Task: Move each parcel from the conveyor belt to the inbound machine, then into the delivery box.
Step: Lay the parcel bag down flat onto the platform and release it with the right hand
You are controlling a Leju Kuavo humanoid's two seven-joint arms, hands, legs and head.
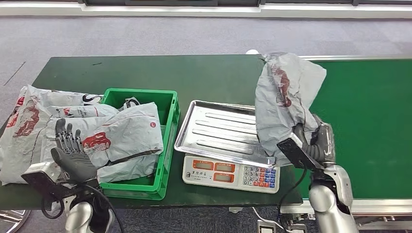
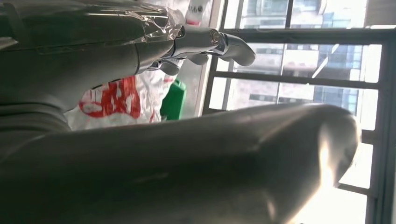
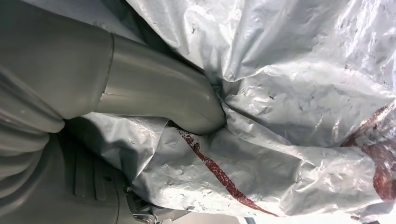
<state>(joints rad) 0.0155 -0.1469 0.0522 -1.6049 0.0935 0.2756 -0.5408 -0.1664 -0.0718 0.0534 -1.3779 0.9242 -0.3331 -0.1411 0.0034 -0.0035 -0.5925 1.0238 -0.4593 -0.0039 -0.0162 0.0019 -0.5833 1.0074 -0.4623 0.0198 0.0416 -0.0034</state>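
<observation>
Parcel in crumpled grey plastic with dark red print (image 1: 285, 97) is hanging upright in the robot's right hand (image 1: 316, 143), whose fingers are gripping its lower end, between the green conveyor belt (image 1: 369, 116) and the silver ridged tray (image 1: 218, 131) of the white weighing scale (image 1: 231, 174). Left hand (image 1: 70, 148) is hovering with fingers spread, holding nothing, over grey parcels (image 1: 121, 133) beside the green plastic crate (image 1: 165, 145) on the dark green surface (image 1: 145, 73).

crumpled grey parcel (image 1: 286, 97) w/ red print, held up between belt (image 1: 369, 121) & scale tray (image 1: 218, 128).
</observation>
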